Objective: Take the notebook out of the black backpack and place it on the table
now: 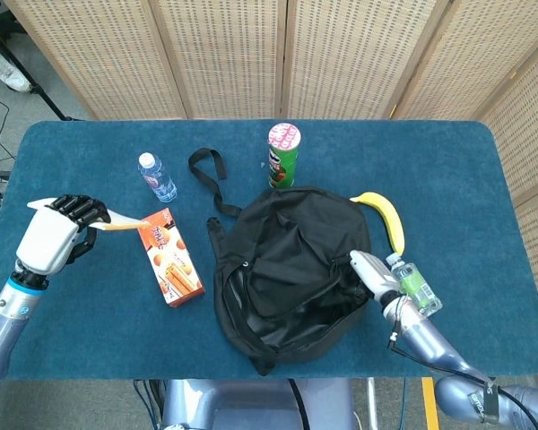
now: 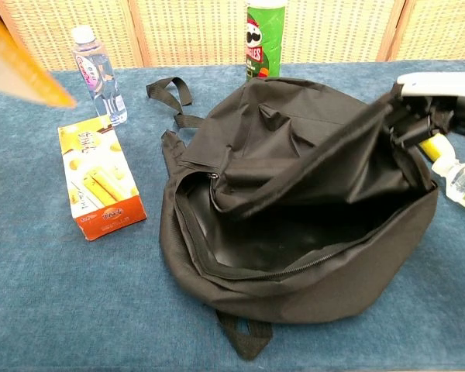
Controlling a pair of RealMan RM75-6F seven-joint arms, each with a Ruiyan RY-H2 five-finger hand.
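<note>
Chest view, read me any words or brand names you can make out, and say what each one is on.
"Pringles": green can, logo partly legible.
Orange snack box: print too small to read.
Water bottle label: blurred, unreadable.
Black backpack: no text visible.

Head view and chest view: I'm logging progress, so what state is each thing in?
notebook: out of the bag, held in the air by left hand
black backpack: unzipped, flap sagging, edge held by right hand
snack box: lying flat
water bottle: upright, capped
chips can: upright, lidded
banana: lying on the table
</note>
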